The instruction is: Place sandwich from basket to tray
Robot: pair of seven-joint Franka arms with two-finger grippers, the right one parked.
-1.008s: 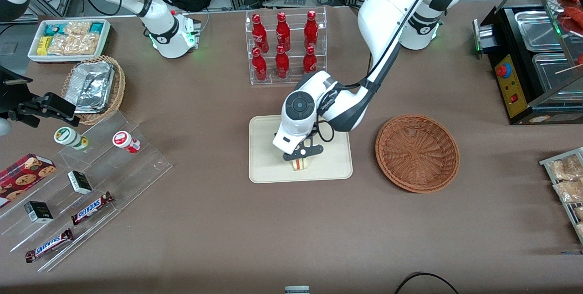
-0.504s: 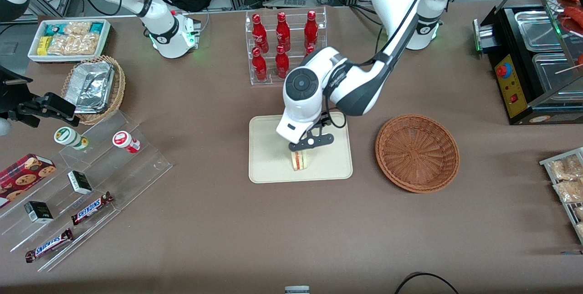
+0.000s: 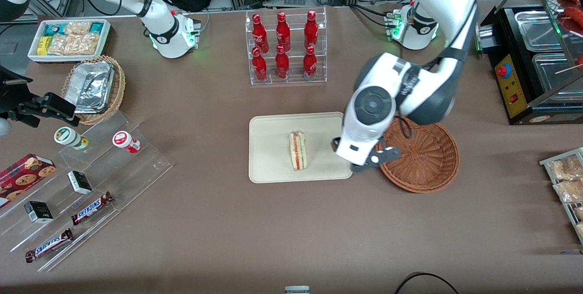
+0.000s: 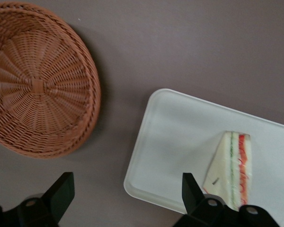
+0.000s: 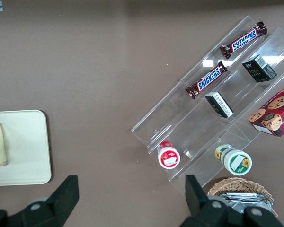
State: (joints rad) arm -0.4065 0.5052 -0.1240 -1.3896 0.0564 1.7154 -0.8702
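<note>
The sandwich (image 3: pixel 298 150) lies on the cream tray (image 3: pixel 273 166), its red, orange and green cut edge facing up; it also shows in the left wrist view as sandwich (image 4: pixel 229 170) on tray (image 4: pixel 180 137). The reddish-brown wicker basket (image 3: pixel 423 157) stands beside the tray, toward the working arm's end, and holds nothing (image 4: pixel 38 80). My gripper (image 3: pixel 374 160) hangs above the gap between tray and basket, over the tray's edge. It is open with nothing between its fingers (image 4: pixel 128 182).
A rack of red bottles (image 3: pixel 284 48) stands farther from the front camera than the tray. A stepped acrylic shelf with snacks (image 3: pixel 91 180), a tan foil-lined basket (image 3: pixel 93 86) and a white snack bin (image 3: pixel 68 38) lie toward the parked arm's end. A black appliance (image 3: pixel 533 70) sits at the working arm's end.
My gripper let go of the sandwich on the tray, rose, and swung away toward the basket. The sandwich now lies uncovered on the tray.
</note>
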